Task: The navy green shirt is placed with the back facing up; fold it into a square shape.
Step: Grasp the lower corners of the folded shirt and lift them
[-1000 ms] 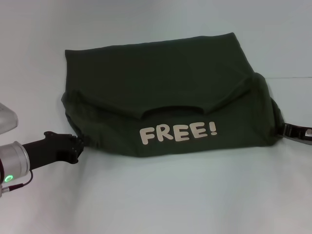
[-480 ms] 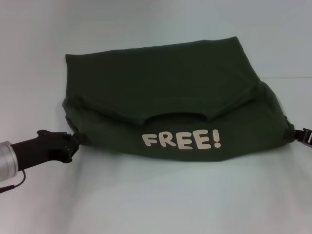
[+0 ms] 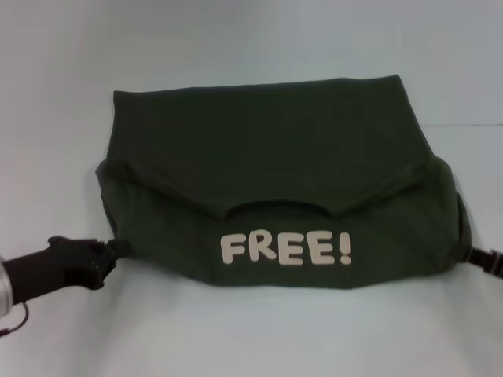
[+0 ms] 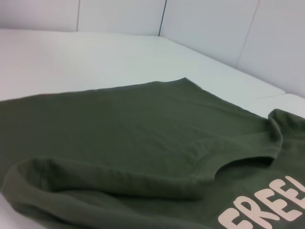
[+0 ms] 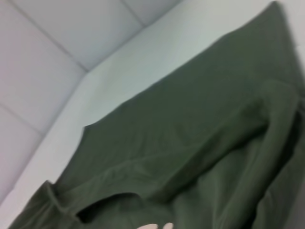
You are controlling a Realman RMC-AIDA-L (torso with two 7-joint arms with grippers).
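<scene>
Left gripper (image 3: 110,253), a black jawed unit on a silver forearm, sits at the near left corner of the large dark olive-green short-sleeved shirt (image 3: 267,157) of soft fabric, its tip touching the cloth edge. It appears pinched on that corner, though the fingers themselves are too dark to separate.

Right gripper (image 3: 486,259) shows only as a black tip at the opposite near corner, touching the cloth; whether it is clamped cannot be told.

Between the two grippers runs a doubled band of fabric carrying pale block lettering "FREE!" (image 3: 284,249) (the printed face, turned up over the plain back). Beyond the band, away from both grippers, the rest of the shirt lies flat on the white tabletop (image 3: 251,338). The neckline curve shows just past the lettering.

Judgement: the step in hand is a pull toward the near side by both grippers, with the near end of the shirt already folded over the body. The shape is not yet square.

Next move calls for both grippers to go on pulling the folded shirt together toward the near side, keeping the fold edge straight.
</scene>
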